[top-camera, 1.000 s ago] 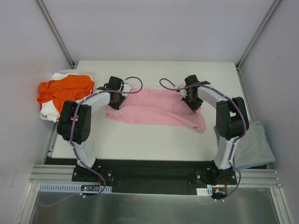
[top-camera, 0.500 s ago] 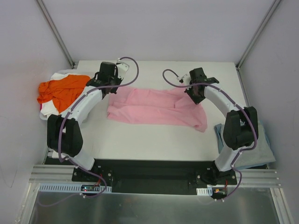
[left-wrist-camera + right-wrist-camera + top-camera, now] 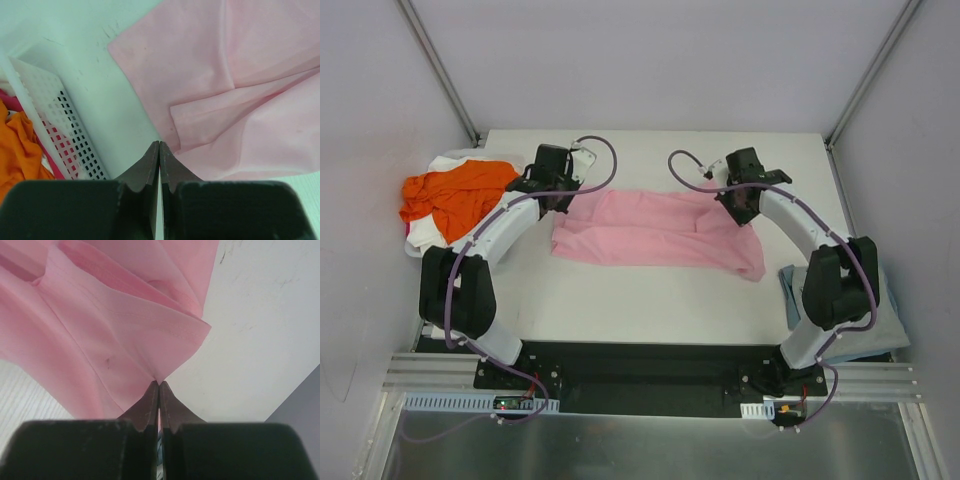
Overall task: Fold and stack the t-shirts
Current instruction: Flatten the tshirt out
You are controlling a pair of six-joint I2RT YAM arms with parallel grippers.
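Early going. Pink t-shirt [image 3: 655, 228] mid-frame, partly folded, pinched between the pressed-together fingers of right gripper [image 3: 159, 387]. Unfolded: orange t-shirt [image 3: 455, 192], upper left. Grey-blue t-shirt [image 3: 875, 310] lower right.

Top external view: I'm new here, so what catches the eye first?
A pink t-shirt lies stretched across the middle of the table, the right gripper pinching its right edge. An orange t-shirt is heaped in a white basket at the left edge; a grey-blue t-shirt lies at the near right.
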